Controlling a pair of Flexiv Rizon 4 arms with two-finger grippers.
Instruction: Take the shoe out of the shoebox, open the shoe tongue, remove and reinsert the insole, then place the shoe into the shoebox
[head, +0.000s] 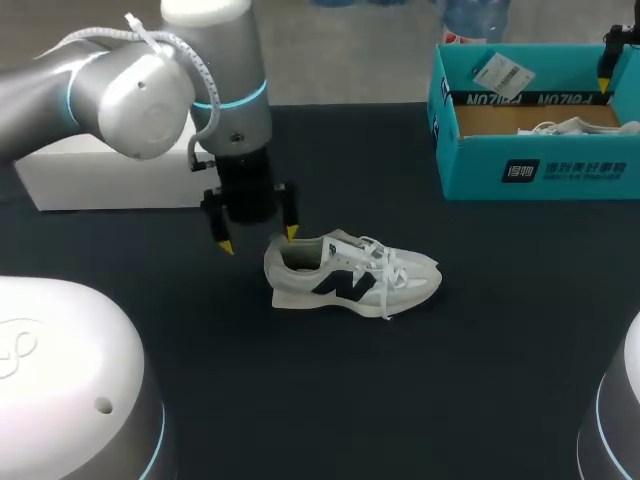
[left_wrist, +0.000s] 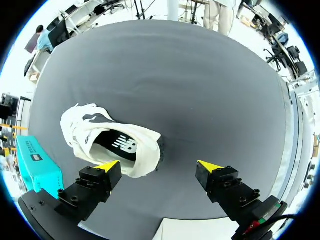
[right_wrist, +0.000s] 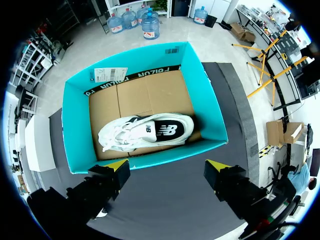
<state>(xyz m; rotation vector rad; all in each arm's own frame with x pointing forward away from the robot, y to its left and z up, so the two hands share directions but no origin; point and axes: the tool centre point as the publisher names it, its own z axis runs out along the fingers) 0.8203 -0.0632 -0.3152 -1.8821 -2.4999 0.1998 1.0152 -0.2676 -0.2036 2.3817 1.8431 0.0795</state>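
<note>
Here, the left gripper is hovering left of centre in the head view. Its fingers are spread wide and gripping nothing. One yellow tip is hanging just over the heel of the white shoe, which is standing upright on the dark table at mid-frame, toe pointing right. In the left wrist view, the shoe's opening is showing a dark insole. The teal shoebox is sitting in the upper right. The right gripper is hanging over the shoebox's near wall, released and empty. A second shoe is lying inside the shoebox. A white box is resting at the far left.
</note>
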